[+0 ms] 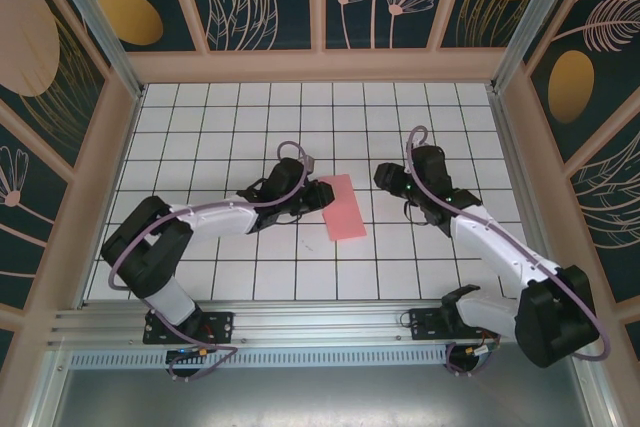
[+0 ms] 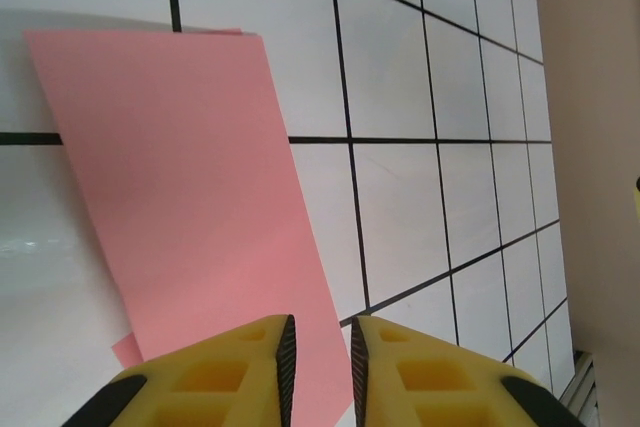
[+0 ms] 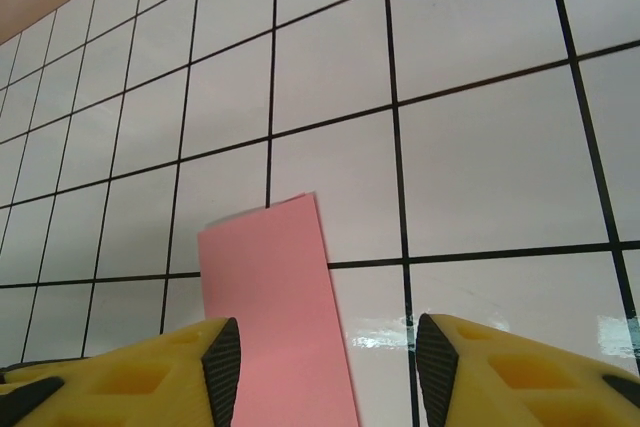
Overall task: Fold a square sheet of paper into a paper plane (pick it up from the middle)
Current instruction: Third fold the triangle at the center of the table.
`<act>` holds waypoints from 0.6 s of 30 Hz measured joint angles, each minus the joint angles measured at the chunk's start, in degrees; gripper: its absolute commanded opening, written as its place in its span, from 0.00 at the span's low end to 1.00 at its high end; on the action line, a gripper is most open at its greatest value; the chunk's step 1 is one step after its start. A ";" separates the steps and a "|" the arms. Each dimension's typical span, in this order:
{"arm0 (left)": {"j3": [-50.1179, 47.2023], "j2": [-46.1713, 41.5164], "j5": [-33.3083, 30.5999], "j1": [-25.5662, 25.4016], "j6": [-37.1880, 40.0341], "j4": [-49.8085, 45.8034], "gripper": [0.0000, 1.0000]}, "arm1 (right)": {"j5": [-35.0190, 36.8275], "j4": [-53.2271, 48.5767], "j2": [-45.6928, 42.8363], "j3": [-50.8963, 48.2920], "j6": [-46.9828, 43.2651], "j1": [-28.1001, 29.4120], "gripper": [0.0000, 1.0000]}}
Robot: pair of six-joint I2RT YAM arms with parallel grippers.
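At the centre of the gridded table (image 1: pixel 200 117), the pink paper (image 1: pixel 345 207) lies flat as a narrow rectangle, slightly skewed to the grid lines. A second layer peeks out at one corner of the paper (image 2: pixel 190 197) in the left wrist view. The left gripper (image 1: pixel 315 195) sits at the paper's left long edge. Its yellow fingers (image 2: pixel 230 372) stand close together with a narrow gap, over the paper's near corner. The right gripper (image 1: pixel 390 179) is just beside the paper's right edge, apart from it, jaws wide. One end of the paper (image 3: pixel 275 297) shows between the right gripper's fingers (image 3: pixel 150 377).
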 measured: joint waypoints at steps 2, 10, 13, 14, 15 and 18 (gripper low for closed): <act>0.55 1.62 0.39 -0.33 -0.02 -0.09 0.22 | -3.04 1.38 1.70 -1.46 0.52 -1.14 0.47; 2.84 6.08 1.49 -0.39 0.02 -0.61 0.20 | -12.74 3.26 6.97 -4.02 0.94 -1.36 0.47; 3.39 6.93 2.54 -0.39 0.04 -0.57 0.18 | -15.37 4.31 8.48 -4.02 0.94 -1.36 0.45; 3.39 7.15 2.80 -0.39 0.04 -0.55 0.18 | -16.26 4.55 9.07 -4.02 0.96 -1.36 0.45; 3.45 7.45 3.10 -0.39 0.11 -0.57 0.17 | -16.94 4.68 9.62 -4.02 0.98 -1.36 0.45; 3.91 8.85 3.45 -0.39 0.26 -0.57 0.14 | -18.67 5.03 11.47 -4.02 0.98 -1.33 0.45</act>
